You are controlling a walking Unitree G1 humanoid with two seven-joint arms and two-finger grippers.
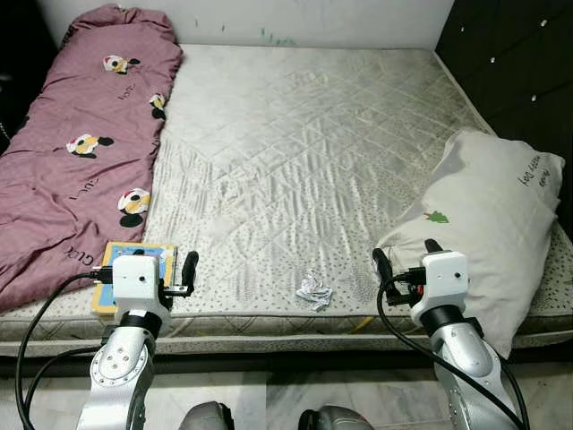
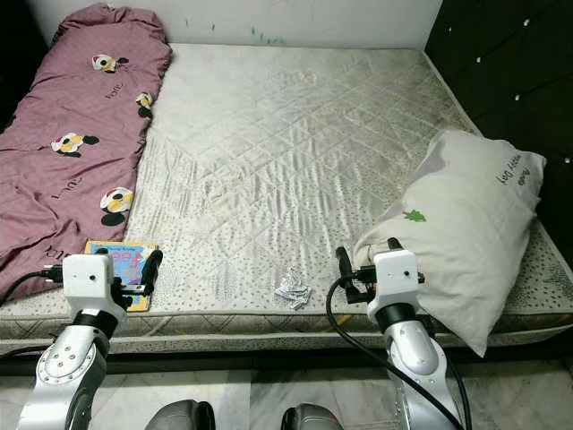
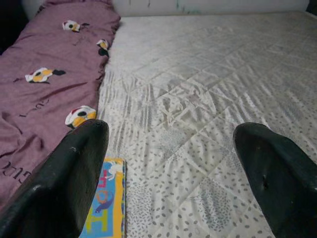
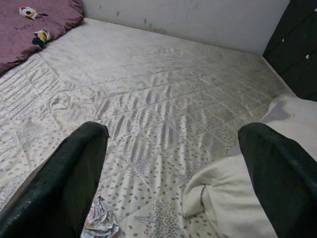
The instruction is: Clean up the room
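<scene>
Left eye: wrapper (image 1: 314, 291) btwn spread grippers

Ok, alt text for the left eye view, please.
A bare mattress with a purple quilt on the left, a white pillow on the right, and a book and crumpled wrapper near its front edge. Both grippers, left and right, hover open there.

left claw (image 1: 154, 265) raised, fingers spread | right claw (image 1: 404, 253) same

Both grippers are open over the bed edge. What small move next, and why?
Probably ease the right gripper left and down toward the crumpled wrapper. It is the obvious litter on the mattress, lying loose near the front edge between the arms, nearer the right one, whose fingers are open and empty.
</scene>
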